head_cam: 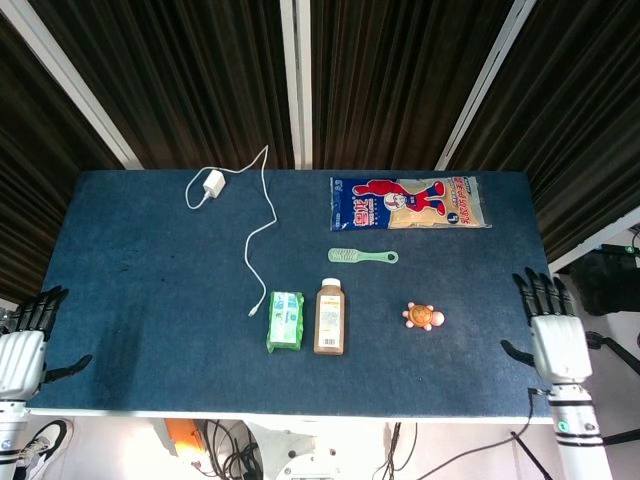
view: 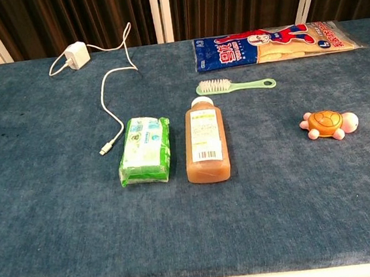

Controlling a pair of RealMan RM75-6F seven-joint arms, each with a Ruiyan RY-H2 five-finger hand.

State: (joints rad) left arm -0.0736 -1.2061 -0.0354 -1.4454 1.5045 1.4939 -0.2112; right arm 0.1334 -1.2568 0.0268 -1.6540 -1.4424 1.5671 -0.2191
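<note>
- The right hand (head_cam: 548, 335) hangs at the right edge of the blue-clothed table (head_cam: 140, 300), fingers spread and pointing away from the robot, holding nothing. Only the head view shows it; the chest view shows no hand at all.
- The toy turtle (head_cam: 424, 317), orange-shelled with pink limbs, lies on the cloth well to the left of the right hand and apart from it. It sits flat on its belly, shell up, so it rests steady with nothing propping it.
- The left hand (head_cam: 22, 345) sits off the table's left corner, fingers likewise spread and empty, with bare cloth as its nearest neighbour.
- Further left of the turtle, roughly midway between the two hands, a brown juice bottle (head_cam: 331, 317) lies on its side with its white cap pointing away from the robot; lying flat, it looks unlikely to roll.
- Just beside the bottle, on the side toward the left hand, lies a green pack of wet wipes (head_cam: 285, 320), parallel to it and not quite touching.
- Beyond the bottle lies a pale green brush (head_cam: 361, 256), and beyond that a flat printed bag of rubber gloves.
- A white charger (head_cam: 213, 185) with its loose cable curls across the far side, its plug end near the wipes.
</note>
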